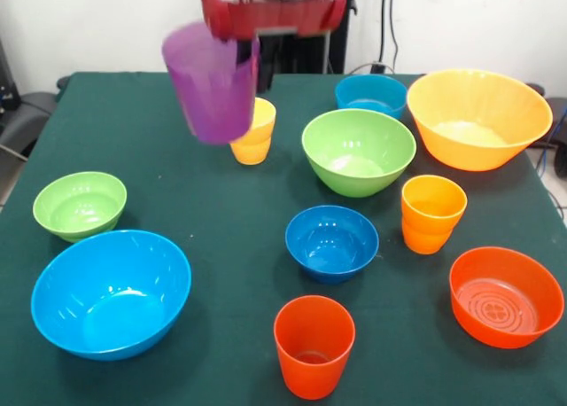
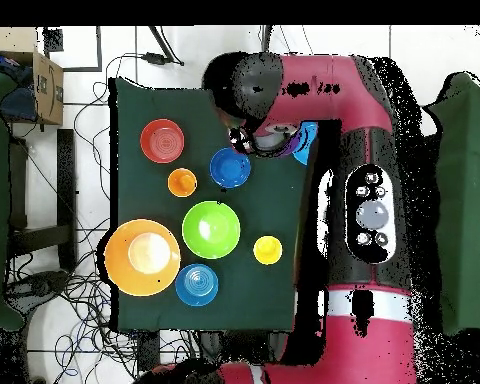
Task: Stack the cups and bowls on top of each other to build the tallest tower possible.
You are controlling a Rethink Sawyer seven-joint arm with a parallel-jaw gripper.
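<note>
My gripper (image 1: 249, 41) hangs from the red arm at the top and holds a purple cup (image 1: 213, 82) tilted in the air, above and left of the yellow cup (image 1: 252, 131). The fingers show at the cup's right rim. On the table stand a large green bowl (image 1: 358, 151), a teal bowl (image 1: 370, 94), a big orange-yellow bowl (image 1: 478, 118), an orange-yellow cup (image 1: 432, 213), a dark blue bowl (image 1: 331, 242), a red-orange cup (image 1: 314, 344), an orange-red bowl (image 1: 505, 295), a light blue bowl (image 1: 111, 292) and a small green bowl (image 1: 80, 204). Each stands alone; no tower shows.
The green table cloth (image 1: 221, 211) carries everything. In the overhead view the arm (image 2: 364, 150) covers the table's right side, over the purple cup (image 2: 274, 140). A cardboard box (image 2: 46, 85) and cables lie on the floor to the left.
</note>
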